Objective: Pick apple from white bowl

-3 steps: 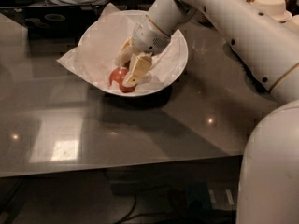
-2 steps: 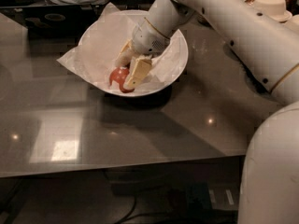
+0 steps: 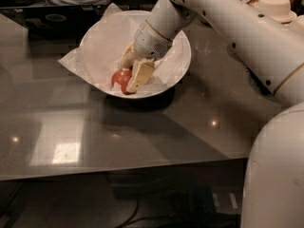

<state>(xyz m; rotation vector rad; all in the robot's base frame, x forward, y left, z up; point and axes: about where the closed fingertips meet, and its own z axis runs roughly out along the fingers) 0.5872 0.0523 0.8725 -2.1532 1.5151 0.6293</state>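
Hardly any shift from a second ago: same low reach into the white bowl (image 3: 187, 61) by the gripper (image 3: 128, 77), coming in from 1 o'clock, and the apple (image 3: 118, 79) in the same spot on the crinkled paper (image 3: 102, 46), toward 7 o'clock of the bowl, near the front rim. Right up against the apple; clamped on it or merely set around it, cannot tell. No lift yet, so judged to be at the grasp stage, pick not done. Round and glossy, no long axis to speak of; stem end hidden, so no telling which way pointed.
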